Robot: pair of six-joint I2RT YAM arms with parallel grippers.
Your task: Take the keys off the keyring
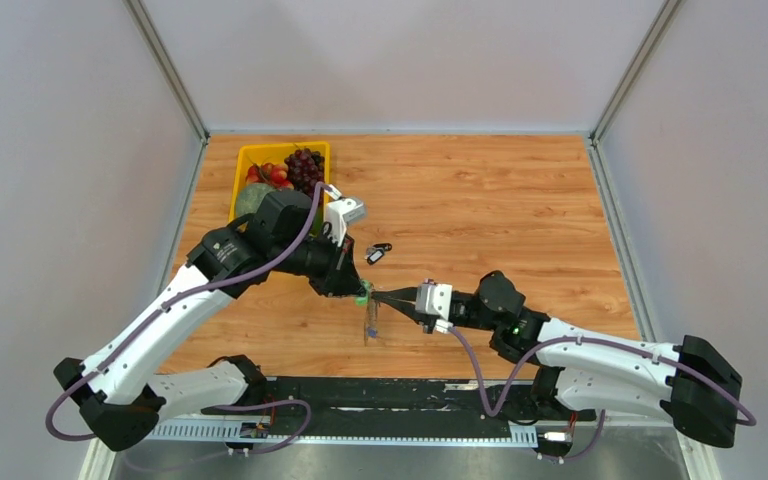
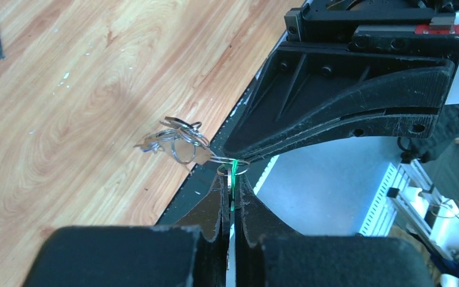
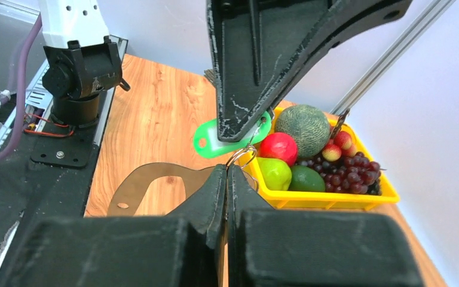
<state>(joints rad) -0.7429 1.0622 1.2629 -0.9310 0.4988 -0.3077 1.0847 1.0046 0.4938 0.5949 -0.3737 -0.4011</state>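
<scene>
Keys (image 1: 370, 325) hang in your top view just below where left gripper (image 1: 361, 294) and right gripper (image 1: 376, 293) meet; your left wrist view shows those jaws pinching the green tag (image 2: 233, 173), your right wrist view jaws closed on the thin keyring (image 3: 243, 158)

— What closes the place in?
— Plain pale grey panels: a back wall (image 1: 400, 60), a left wall (image 1: 50, 200) and a right wall (image 1: 730, 200), meeting at two slanting aluminium posts (image 1: 165, 65).
— And the furniture?
— One bench (image 1: 520, 200) of warm wood-grain laminate, with a black mat (image 1: 410, 395) along its near edge and a white slotted rail (image 1: 360, 432) just in front of that.
— The light?
— Even and soft, with only faint shadows on the wood.
</scene>
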